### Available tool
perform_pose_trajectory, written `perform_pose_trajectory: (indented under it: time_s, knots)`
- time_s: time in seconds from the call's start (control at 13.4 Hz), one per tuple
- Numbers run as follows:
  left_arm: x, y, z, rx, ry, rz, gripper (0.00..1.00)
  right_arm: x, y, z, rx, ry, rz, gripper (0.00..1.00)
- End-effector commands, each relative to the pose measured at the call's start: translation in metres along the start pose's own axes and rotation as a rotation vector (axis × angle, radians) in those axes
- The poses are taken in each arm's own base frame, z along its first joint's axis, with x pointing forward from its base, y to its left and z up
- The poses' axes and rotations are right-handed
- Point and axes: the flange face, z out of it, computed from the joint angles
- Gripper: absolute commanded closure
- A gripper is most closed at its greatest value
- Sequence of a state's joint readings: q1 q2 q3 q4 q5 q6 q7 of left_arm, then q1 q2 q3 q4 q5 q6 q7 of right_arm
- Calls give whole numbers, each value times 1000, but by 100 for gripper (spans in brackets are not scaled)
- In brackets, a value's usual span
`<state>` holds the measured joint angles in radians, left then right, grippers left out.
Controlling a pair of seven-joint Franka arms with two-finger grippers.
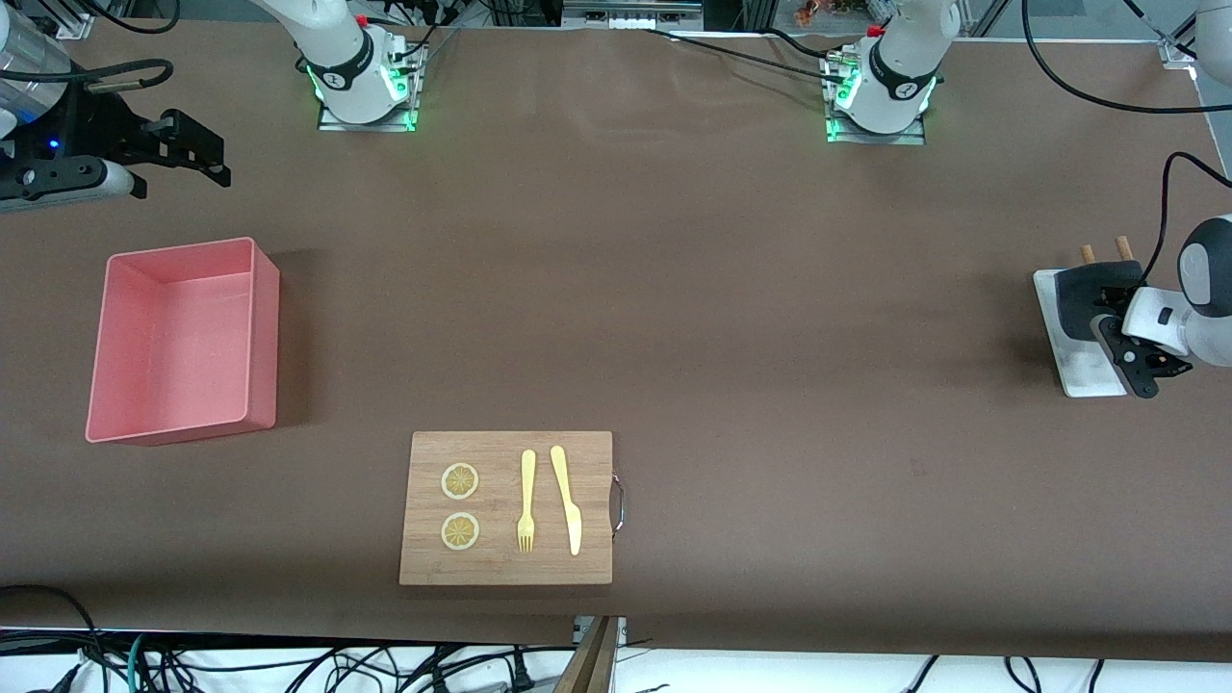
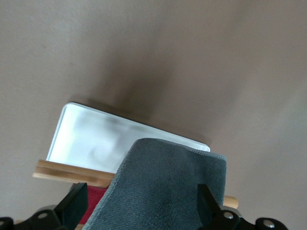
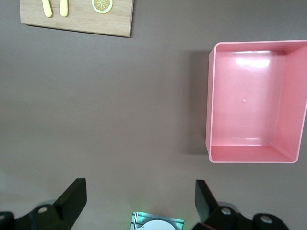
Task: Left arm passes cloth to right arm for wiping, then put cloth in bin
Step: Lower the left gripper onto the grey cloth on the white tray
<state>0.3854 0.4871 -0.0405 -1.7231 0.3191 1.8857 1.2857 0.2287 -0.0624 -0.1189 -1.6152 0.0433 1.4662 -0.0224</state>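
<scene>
Dark grey soft cloth (image 2: 168, 187) lies draped on the white flat tray (image 2: 86, 139) at the left arm's end of the table (image 1: 731, 289), under the left gripper (image 1: 1136, 361), jaws apart. Right gripper (image 1: 183, 149) hovers over bare table beside the pink rectangular plastic bin (image 1: 183, 342), jaws apart, holding nothing.

Fuzzy cloth (image 2: 168, 187) — glossy plastic bin (image 1: 183, 342)
</scene>
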Motion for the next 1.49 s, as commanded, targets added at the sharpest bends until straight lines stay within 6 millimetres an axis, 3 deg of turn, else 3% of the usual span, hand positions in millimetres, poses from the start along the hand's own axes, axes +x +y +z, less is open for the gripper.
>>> perform_pose_trajectory:
  time_s: [0.0, 0.6, 0.75, 0.97, 1.12, 1.42]
  knots:
    - [-4, -4, -6, 14, -24, 35, 0, -2, -2, 0, 14, 6, -21, 0]
    - [-6, -11, 2, 34, -53, 51, 0, -2, -2, -1, 12, 9, -26, 0]
    - [-9, -14, 9, 25, -55, 66, 12, -2, -3, -1, 14, 9, -26, 0]
    - [-12, -16, 11, 31, -50, 74, 18, -2, -3, -1, 14, 9, -26, 0]
    - [-14, -18, 18, 23, -48, 89, 28, -2, -3, 0, 14, 6, -26, 0]
    - [-18, -17, 15, 21, -49, 99, 72, -2, -3, -1, 15, 9, -26, 0]
